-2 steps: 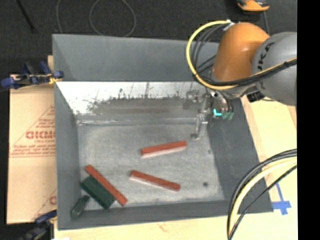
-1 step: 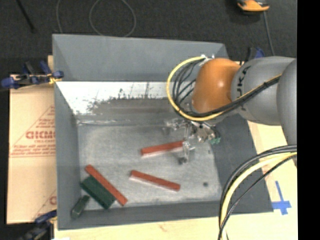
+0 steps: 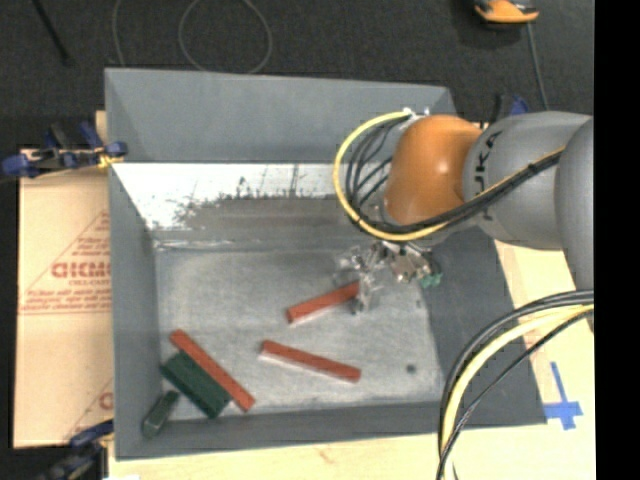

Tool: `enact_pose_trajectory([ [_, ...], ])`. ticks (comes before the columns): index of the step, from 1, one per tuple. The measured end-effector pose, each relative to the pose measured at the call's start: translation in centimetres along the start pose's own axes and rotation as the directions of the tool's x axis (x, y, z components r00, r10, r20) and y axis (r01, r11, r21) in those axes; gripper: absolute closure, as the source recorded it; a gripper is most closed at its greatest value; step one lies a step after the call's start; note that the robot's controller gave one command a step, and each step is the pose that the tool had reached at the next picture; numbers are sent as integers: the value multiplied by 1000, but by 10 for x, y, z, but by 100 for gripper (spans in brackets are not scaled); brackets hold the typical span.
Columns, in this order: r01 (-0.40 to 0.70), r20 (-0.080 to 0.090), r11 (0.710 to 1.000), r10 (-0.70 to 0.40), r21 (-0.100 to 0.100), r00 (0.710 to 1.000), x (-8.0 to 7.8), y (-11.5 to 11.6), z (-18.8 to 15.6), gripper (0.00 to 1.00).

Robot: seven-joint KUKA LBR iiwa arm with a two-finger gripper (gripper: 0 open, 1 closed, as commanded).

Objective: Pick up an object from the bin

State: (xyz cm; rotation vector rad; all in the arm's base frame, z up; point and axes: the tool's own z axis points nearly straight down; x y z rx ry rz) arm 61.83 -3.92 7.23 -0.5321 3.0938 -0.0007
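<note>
My gripper [image 3: 366, 284] hangs under the arm's orange cover, in the right half of the bin. It is right at the upper right end of a red-brown flat stick [image 3: 316, 307], which lies slanted on the bin floor. Whether that end sits inside the gripper cannot be made out. A second red-brown stick [image 3: 310, 360] lies a little lower, nearer the front wall and apart from the gripper.
A third red-brown stick [image 3: 211, 370] lies in the front left corner, against a dark green block [image 3: 197, 386]. A small dark green piece [image 3: 158, 414] sits at the very corner. The arm covers the bin's right rear part.
</note>
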Motion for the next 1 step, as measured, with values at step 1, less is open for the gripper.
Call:
enact_pose_trajectory([
  [1, -43, 11, 999, 43, 8, 999, -1, -76, -144, 100],
])
